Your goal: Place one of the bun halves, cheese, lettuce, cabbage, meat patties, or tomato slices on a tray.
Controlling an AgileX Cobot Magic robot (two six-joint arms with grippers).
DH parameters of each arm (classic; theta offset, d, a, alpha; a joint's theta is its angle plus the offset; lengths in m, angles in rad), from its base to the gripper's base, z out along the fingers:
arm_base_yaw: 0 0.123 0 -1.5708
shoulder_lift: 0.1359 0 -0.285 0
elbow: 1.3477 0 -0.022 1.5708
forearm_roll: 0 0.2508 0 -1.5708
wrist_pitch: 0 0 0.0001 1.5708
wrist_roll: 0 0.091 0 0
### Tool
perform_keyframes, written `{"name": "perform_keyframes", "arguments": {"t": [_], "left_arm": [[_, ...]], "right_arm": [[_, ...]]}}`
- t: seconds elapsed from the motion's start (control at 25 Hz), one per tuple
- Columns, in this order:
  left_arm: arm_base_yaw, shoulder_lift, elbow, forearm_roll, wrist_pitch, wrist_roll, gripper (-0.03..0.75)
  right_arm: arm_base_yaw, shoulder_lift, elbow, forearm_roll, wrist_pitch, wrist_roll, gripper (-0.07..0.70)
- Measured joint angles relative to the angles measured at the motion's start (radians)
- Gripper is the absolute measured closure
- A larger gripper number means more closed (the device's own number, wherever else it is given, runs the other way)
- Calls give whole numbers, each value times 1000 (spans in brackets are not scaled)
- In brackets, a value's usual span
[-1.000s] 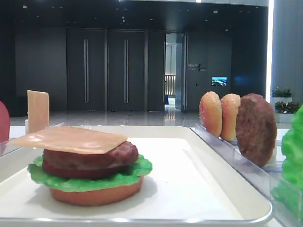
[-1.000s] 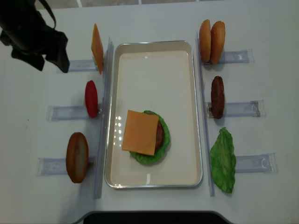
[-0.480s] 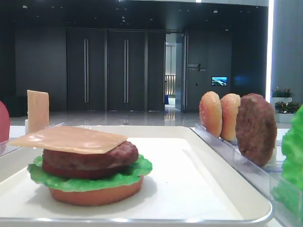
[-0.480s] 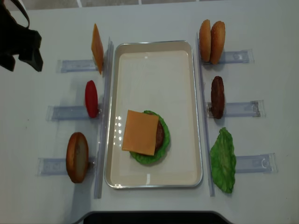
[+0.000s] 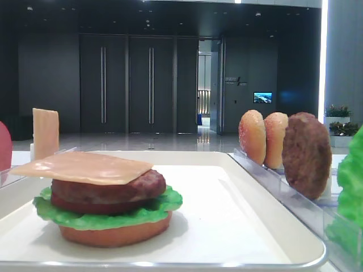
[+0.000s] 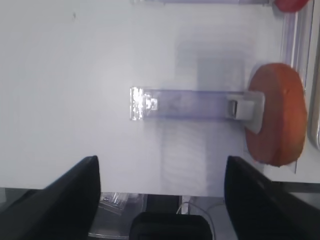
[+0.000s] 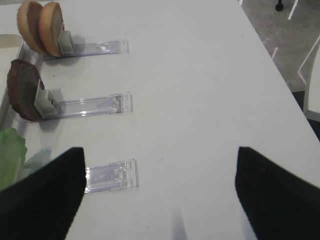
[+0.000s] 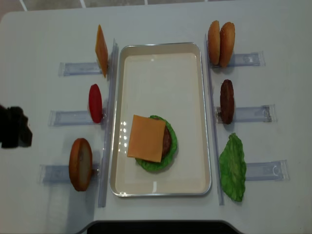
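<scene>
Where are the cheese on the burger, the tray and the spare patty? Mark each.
cheese (image 8: 146, 138): overhead view, middle of the square slice.
tray (image 8: 161, 73): overhead view, bare floor of its far half.
spare patty (image 8: 226, 101): overhead view, upper edge of the upright disc.

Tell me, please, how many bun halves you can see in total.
4: two bun halves standing side by side in the rack right of the tray, one bun half in the near-left rack, and one at the stack's bottom. None seem hidden.
</scene>
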Motion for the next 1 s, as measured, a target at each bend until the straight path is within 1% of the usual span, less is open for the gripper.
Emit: {"name": "perform_keyframes", "arguments": {"t": [0.08,0.24,0.4,0.48,0.56,0.88,1.0], "left_arm": [[0,-82,69,0,-10,-21,132],[0,-263,198,0,-38,-29,150],[0,-459,307,1,-68,-30,158],[0,-560,346,1,-93,-31,160],[0,-648,353,3,-101,-31,160],[0,-969,353,8,-100,-31,181],[0,-1023,353,11,-97,-31,196]], "right_arm": [[0,0,0,0,0,0,54],[0,0,0,0,0,0,54],[0,0,0,0,0,0,54],[0,0,0,0,0,0,54],[0,0,0,0,0,0,54],[0,0,0,0,0,0,54],[0,0,0,0,0,0,54]]}}
